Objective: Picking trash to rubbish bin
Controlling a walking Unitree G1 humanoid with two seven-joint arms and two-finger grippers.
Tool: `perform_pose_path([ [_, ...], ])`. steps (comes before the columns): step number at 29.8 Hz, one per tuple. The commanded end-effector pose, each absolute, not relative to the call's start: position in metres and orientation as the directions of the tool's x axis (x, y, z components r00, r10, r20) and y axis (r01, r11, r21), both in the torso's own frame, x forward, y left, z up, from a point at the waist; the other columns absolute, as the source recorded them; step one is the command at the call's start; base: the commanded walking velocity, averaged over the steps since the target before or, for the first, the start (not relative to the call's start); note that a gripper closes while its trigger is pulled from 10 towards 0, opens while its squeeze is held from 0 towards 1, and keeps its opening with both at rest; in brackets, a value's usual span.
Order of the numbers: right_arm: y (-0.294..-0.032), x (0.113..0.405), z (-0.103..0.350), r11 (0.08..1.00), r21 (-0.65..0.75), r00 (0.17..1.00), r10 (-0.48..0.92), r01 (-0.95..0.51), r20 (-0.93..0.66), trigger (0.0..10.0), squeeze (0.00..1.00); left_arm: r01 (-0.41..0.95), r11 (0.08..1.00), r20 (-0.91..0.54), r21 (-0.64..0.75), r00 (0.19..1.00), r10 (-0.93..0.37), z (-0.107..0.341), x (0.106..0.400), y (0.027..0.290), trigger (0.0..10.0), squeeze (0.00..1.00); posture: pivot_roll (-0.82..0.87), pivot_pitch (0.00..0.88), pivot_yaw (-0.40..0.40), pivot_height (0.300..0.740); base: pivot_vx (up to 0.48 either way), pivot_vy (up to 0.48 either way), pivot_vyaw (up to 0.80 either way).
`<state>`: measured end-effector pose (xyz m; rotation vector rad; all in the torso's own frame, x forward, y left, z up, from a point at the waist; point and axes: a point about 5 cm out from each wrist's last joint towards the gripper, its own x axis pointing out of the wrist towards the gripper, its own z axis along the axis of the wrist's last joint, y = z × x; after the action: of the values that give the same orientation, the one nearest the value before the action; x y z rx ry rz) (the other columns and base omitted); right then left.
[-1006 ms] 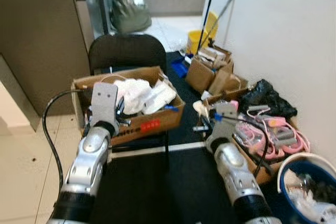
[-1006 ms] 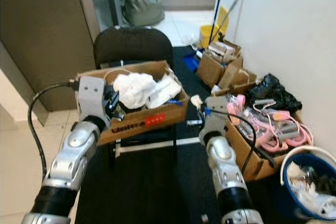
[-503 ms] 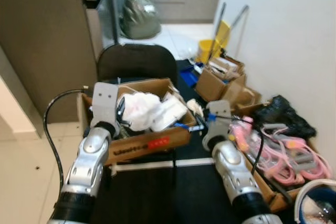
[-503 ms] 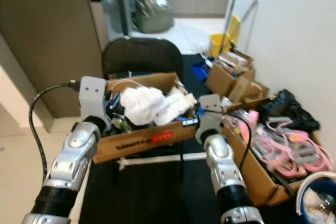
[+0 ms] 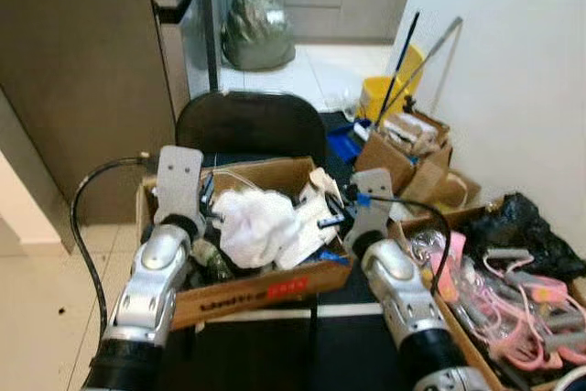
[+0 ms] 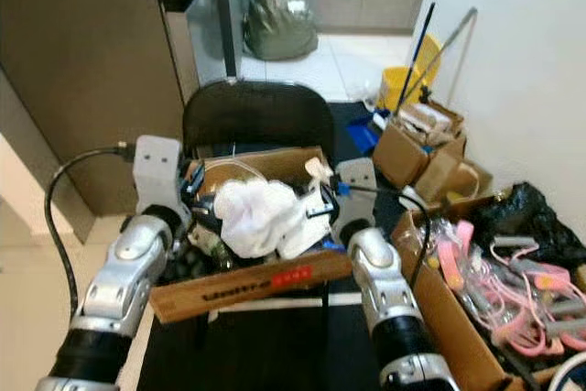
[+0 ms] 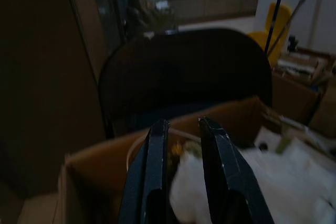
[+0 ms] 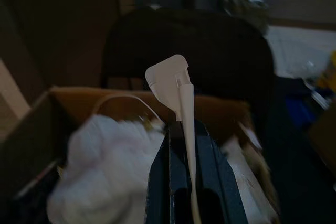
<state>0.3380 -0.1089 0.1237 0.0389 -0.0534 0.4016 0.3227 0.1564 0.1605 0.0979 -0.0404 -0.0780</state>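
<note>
Both silver arms are reaching forward from the lower frame. The left gripper (image 7: 181,129) is holding its jaws slightly apart; the right gripper (image 8: 182,129) is pinching its jaws together.

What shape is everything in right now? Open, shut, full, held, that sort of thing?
Left end effector: open, fingers slightly apart, holding nothing, over the box.
Right end effector: shut on a white card.
Box: open-topped, full of white trash, resting on the chair.
Green bag: stuffed, on the floor.
Black bag: crumpled by the wall.
Small boxes: flaps open.
</note>
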Motion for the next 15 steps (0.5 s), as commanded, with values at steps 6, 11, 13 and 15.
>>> perform_pose_path([
  [6, -0.099, 0.338, 0.125, 0.887, 0.035, 0.888, 0.458, -0.46, 0.046, 10.0, 0.0, 0.052, 0.993, 0.014, 0.103, 0.998, -0.053, 0.155, 0.32, 0.163, 10.0, 0.0, -0.02, 0.069, -0.049, 0.74, 0.356, 0.0, 0.0],
  [11, -0.098, 0.338, 0.125, 0.878, 0.033, 0.879, 0.475, -0.477, 0.045, 10.0, 0.0, 0.059, 0.989, -0.002, 0.137, 0.998, -0.059, 0.152, 0.317, 0.163, 10.0, 0.0, -0.01, 0.072, -0.055, 0.74, 0.118, 0.0, 0.0],
  [13, -0.093, 0.339, 0.129, 0.843, 0.038, 0.843, 0.535, -0.537, 0.057, 10.0, 0.0, 0.117, 0.979, -0.074, 0.164, 0.992, -0.106, 0.147, 0.312, 0.165, 10.0, 0.0, -0.01, 0.075, -0.054, 0.74, 0.0, 0.0, 0.0],
  [15, -0.092, 0.339, 0.13, 0.833, 0.036, 0.833, 0.55, -0.552, 0.06, 10.0, 0.0, 0.14, 0.975, -0.093, 0.17, 0.988, -0.126, 0.145, 0.31, 0.165, 10.0, 0.0, -0.01, 0.076, -0.055, 0.74, 0.0, 0.0, 0.0],
])
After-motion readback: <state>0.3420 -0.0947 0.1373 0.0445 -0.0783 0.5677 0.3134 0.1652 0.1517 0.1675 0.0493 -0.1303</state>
